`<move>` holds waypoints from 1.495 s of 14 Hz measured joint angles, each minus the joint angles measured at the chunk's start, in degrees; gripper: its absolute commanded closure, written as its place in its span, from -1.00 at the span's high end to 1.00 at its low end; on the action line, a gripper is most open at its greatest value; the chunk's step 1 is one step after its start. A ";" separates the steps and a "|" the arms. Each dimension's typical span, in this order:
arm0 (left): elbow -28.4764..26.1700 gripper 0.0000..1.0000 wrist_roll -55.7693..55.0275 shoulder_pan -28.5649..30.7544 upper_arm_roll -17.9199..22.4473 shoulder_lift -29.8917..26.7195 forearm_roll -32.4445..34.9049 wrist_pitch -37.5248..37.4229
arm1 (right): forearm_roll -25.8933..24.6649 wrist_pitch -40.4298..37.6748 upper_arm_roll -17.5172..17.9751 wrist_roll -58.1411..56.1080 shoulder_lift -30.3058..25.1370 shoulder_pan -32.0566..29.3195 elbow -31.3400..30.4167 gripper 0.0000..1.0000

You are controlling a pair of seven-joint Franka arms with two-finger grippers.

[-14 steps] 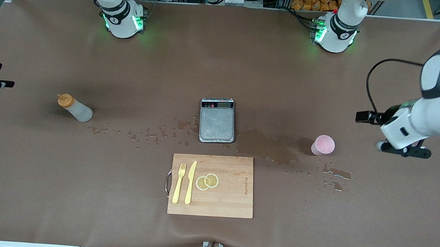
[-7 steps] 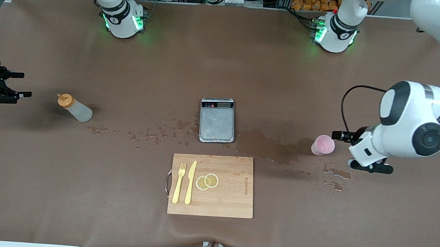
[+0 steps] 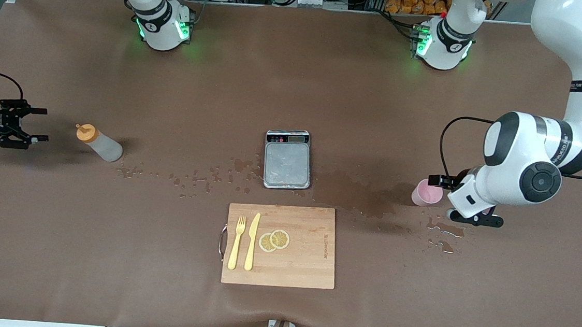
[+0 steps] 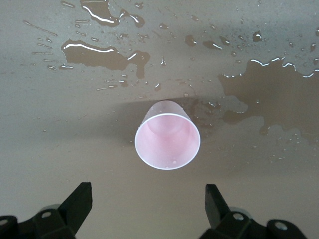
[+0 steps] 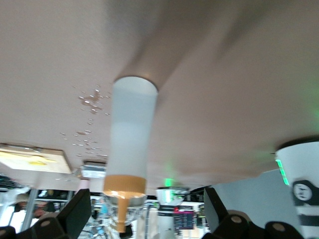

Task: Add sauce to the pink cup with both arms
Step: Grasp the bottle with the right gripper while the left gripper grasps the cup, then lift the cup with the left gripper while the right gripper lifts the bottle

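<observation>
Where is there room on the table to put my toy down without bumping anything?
Plenty of bare table lies between the robot bases and the scale. Another open patch sits between the sauce bottle and the cutting board. It is crowded around the pink cup, where the left gripper and puddles sit.

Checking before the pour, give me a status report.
Left gripper open beside the pink cup. Right gripper open, short of the sauce. Both standing, untouched. Nothing in between.

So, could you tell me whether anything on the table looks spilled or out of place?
Yes: liquid is spilled on the table. Droplets trail between the sauce and the scale, and a wet patch and puddles lie by the pink cup.
</observation>
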 measured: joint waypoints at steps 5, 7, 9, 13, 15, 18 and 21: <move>-5.36 1.00 0.05 0.85 0.12 -0.02 0.00 8.27 | 6.05 0.50 0.02 0.86 6.65 -0.12 -0.04 1.00; -7.39 1.00 0.09 1.19 0.12 0.02 0.00 10.87 | 7.47 0.60 0.07 0.81 10.30 -0.13 0.01 1.00; -8.72 1.00 0.09 1.30 0.12 0.22 0.00 12.09 | 8.72 0.61 0.19 0.79 12.84 -0.13 0.08 1.00; -9.33 1.00 0.09 1.45 0.12 1.64 0.00 13.53 | 9.45 0.24 1.03 1.49 13.49 0.17 0.69 1.00; -9.33 1.00 0.09 1.64 0.15 2.65 0.00 13.88 | 9.74 0.13 1.26 1.97 13.50 0.58 0.78 1.00; -9.32 1.00 -0.23 1.65 0.16 4.01 0.00 15.63 | 9.86 -0.11 1.37 2.14 13.60 1.38 0.73 1.00; -9.32 -0.91 -1.26 1.54 0.05 5.12 -0.01 16.69 | 9.88 -0.38 1.40 2.28 13.70 1.96 0.47 1.00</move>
